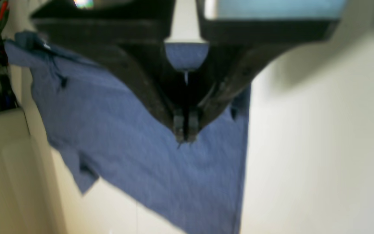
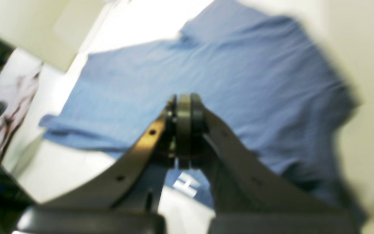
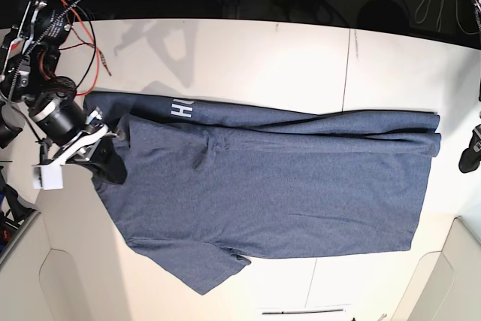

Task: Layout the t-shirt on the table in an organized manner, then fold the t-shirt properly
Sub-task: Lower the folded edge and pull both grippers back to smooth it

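**Limp shirt spread on tabletop; both grippers closed, right one at the collar end**

Off-white table (image 3: 248, 46), crossed by a thin dark seam, carries the t-shirt (image 3: 285, 178) across its middle. The garment lies mostly flat, plain side up, with its far long edge doubled over so that white lettering (image 3: 181, 111) shows at about 10 o'clock. One sleeve (image 3: 197, 264) juts toward 7 o'clock.

Handling, as judged: thin knit, light, wholly limp; it will sag, drag and wrinkle when lifted from a single point. Soundest holds appear to be the hem corners at 3 o'clock and the shoulder seams at 9 o'clock, taken in pairs.

Right gripper (image 3: 109, 143) sits at the shirt's 9 o'clock end, jaws together in its wrist view (image 2: 184, 110); whether cloth is pinched there cannot be told. Left gripper (image 1: 185, 135) also shows its jaws closed above the fabric, apparently with nothing between them.

Obscured: both wrist views are blurred. Most of the lettering lies folded under. Left arm is barely visible at the base view's 3 o'clock edge. Collar detail is hidden beneath the right gripper.
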Available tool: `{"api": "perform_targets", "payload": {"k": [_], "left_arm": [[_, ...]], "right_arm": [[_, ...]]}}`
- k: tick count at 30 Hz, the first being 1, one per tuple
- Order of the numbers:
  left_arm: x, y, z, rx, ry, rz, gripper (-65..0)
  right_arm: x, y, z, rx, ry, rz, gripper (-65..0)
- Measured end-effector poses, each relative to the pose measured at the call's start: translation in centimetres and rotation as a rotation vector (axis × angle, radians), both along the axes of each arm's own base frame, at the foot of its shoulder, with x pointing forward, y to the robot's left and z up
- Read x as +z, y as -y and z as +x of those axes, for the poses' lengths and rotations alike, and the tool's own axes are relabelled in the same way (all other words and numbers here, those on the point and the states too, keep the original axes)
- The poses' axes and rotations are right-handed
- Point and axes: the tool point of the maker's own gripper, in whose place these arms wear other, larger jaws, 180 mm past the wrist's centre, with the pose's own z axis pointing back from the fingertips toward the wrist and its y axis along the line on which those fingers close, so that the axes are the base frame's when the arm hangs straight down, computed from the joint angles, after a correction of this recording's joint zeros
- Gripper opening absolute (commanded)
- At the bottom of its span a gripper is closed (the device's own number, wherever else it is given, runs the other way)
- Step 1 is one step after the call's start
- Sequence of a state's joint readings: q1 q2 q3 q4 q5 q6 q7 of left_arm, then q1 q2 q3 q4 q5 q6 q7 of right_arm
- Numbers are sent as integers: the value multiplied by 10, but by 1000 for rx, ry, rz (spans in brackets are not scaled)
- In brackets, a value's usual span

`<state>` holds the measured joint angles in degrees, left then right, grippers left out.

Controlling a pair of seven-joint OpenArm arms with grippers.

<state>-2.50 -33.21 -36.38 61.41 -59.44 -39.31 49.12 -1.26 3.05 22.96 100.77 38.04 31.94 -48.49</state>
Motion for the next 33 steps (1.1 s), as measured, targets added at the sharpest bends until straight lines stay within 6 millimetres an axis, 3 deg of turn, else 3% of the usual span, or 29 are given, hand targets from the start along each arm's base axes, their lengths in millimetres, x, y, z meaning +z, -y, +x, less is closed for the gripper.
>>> {"api": "perform_targets", "payload": {"k": [3, 6, 11, 15, 18, 22, 27, 33], "left_arm": [[-19, 22, -3, -59, -54, -6, -650], [-37, 48, 2, -101, -68, 0, -650], [-74, 84, 0, -191, -137, 112, -650], [-89, 99, -2, -257, -174, 178, -650], [-100, 87, -4, -208, -230, 252, -650], [-106, 65, -7, -125, -286, 327, -650], [-112, 62, -14, -128, -323, 343, -650], [-124, 57, -43, -132, -359, 336, -650]], "right_arm": [[-26, -15, -12, 48, -60, -92, -650], [-49, -15, -15, 48, -95, -169, -650], [-86, 7, -17, 8, -157, -202, -650], [-117, 28, -26, -18, -217, -235, -650], [-132, 38, -34, -24, -263, -244, -650], [-134, 42, -36, -26, -272, -249, -650], [-141, 42, -43, -6, -321, -260, -650], [-147, 41, -55, 8, -364, -257, -650]]}}
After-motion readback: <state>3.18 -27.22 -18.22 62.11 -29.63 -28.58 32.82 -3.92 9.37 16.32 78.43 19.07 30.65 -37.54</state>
